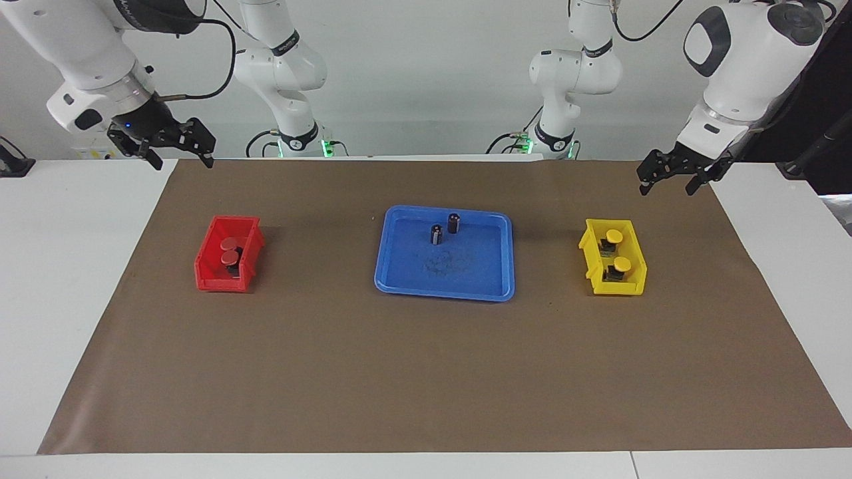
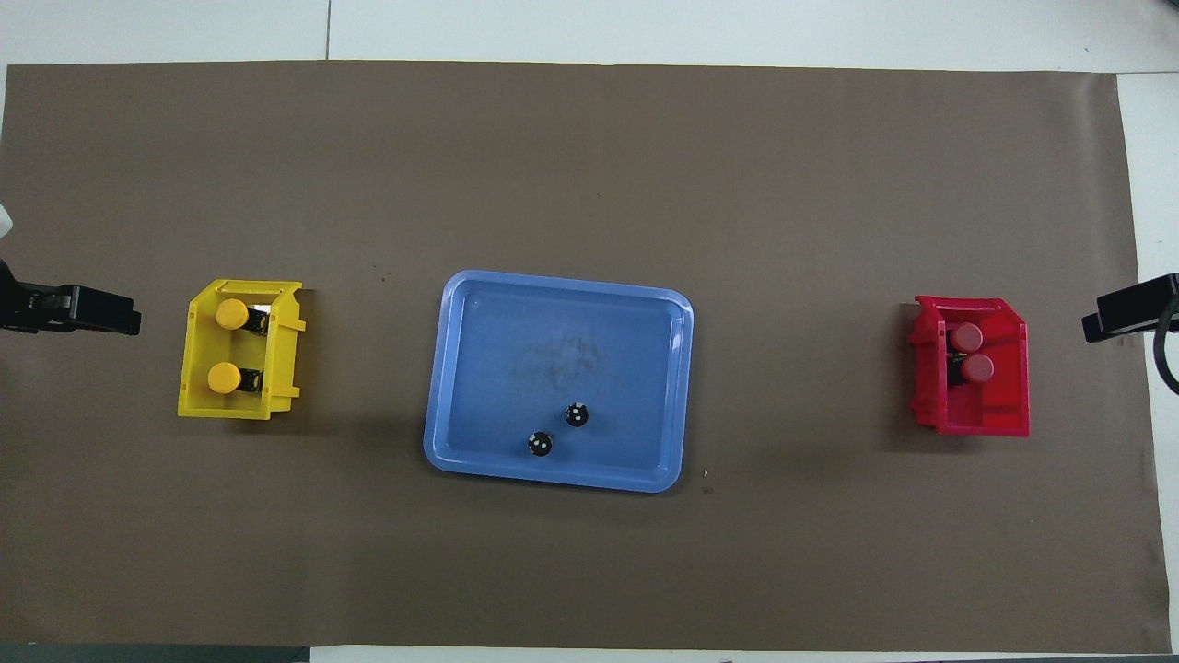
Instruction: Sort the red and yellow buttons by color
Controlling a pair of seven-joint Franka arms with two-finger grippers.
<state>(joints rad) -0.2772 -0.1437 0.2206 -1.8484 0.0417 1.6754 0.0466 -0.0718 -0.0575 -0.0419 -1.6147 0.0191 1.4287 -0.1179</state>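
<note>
Two red buttons (image 1: pixel 230 251) (image 2: pixel 971 354) sit side by side in the red bin (image 1: pixel 219 281) (image 2: pixel 978 424) toward the right arm's end of the table. Two yellow buttons (image 1: pixel 618 250) (image 2: pixel 227 345) sit in the yellow bin (image 1: pixel 620 288) (image 2: pixel 221 411) toward the left arm's end. My right gripper (image 1: pixel 183 161) is open and empty, raised over the middle of the mat's right end, apart from the red bin. My left gripper (image 1: pixel 667 189) is open and empty, raised over the middle of the mat's left end, apart from the yellow bin.
A blue tray (image 1: pixel 442 291) (image 2: pixel 553 475) lies mid-table between the bins. Two small dark upright cylinders (image 1: pixel 444 229) (image 2: pixel 558 430) stand in its part nearer to the robots. A brown mat (image 1: pixel 426 372) covers the table.
</note>
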